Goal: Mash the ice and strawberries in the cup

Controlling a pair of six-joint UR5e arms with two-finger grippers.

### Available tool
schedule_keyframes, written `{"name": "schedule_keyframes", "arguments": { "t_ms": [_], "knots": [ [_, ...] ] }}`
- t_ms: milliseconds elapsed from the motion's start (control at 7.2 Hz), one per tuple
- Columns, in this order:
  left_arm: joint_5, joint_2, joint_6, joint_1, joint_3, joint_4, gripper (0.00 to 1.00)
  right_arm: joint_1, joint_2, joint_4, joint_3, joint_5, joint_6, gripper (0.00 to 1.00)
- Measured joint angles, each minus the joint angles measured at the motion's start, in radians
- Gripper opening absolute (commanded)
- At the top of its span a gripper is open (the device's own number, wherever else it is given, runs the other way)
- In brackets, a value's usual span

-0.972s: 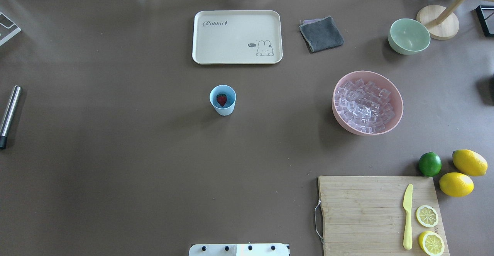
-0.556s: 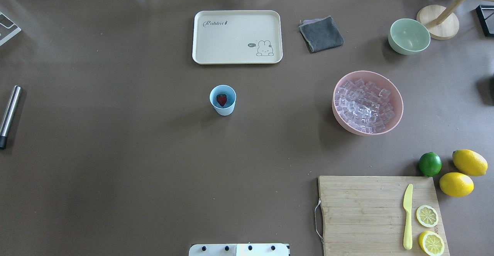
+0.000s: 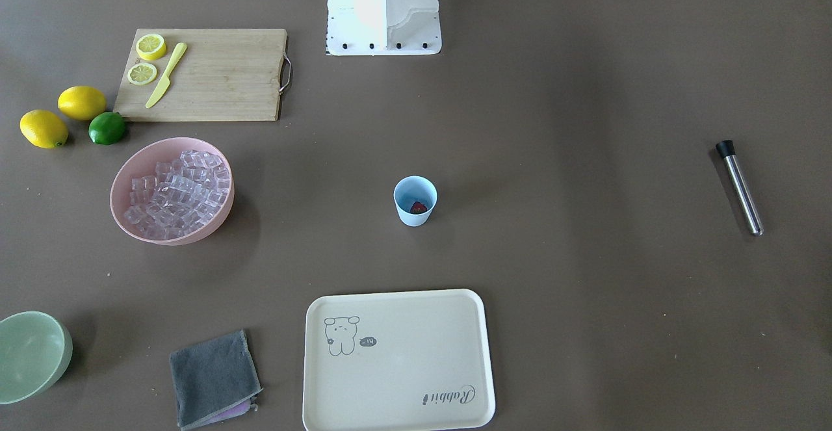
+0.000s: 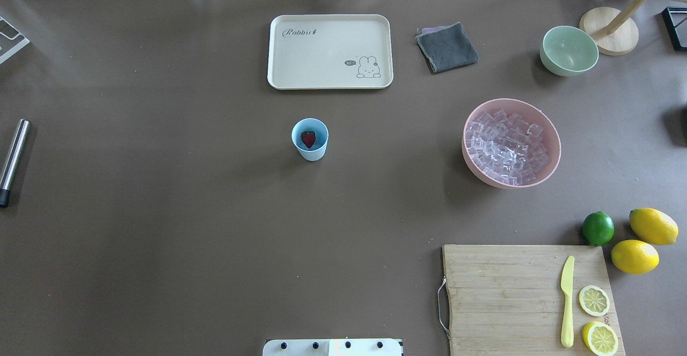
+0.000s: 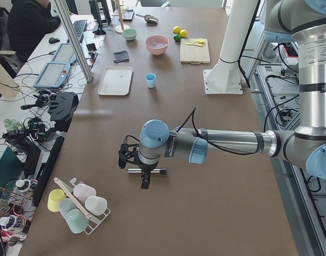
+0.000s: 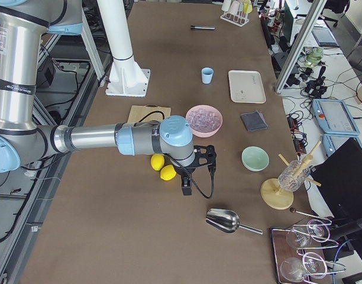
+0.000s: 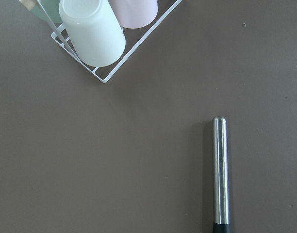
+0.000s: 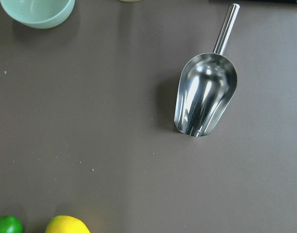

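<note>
Cup at counter centre, well apart from both grippers.
- Left gripper hovers near steel muddler; right gripper near scoop. Both hold nothing; opening of either: cannot tell.
- Strawberry sits in cup; ice heaped in pink bowl.
- Risks: round muddler rolling from off-centre grasp; light cup tipping under mashing.
- Right wrist view shows scoop, absent overhead; overhead shows strawberry clearly.

The overhead view shows one light-blue cup at centre, holding one strawberry. There are two bowls: one pink bowl at right, its ice cubes too many to count, and one green bowl at upper right. There is also one tray, one grey cloth, one cutting board, one yellow knife, two lemon halves, two whole lemons, one lime and one steel rod. The right wrist view adds one metal scoop. Five pastel cups sit at the lower left of the left side view.
</note>
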Motion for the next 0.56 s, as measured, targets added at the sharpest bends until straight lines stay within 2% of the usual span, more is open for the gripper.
{"name": "schedule_keyframes", "arguments": {
  "t_ms": [139, 556],
  "knots": [
    [0.002, -0.005, 0.004, -0.008, -0.003, 0.024, 0.98, 0.000, -0.001, -0.001, 0.000, 0.001, 0.000, 1.00],
    [0.004, 0.007, 0.029, -0.011, -0.072, 0.210, 0.98, 0.000, -0.007, -0.001, 0.001, 0.006, -0.001, 1.00]
  ]
}}
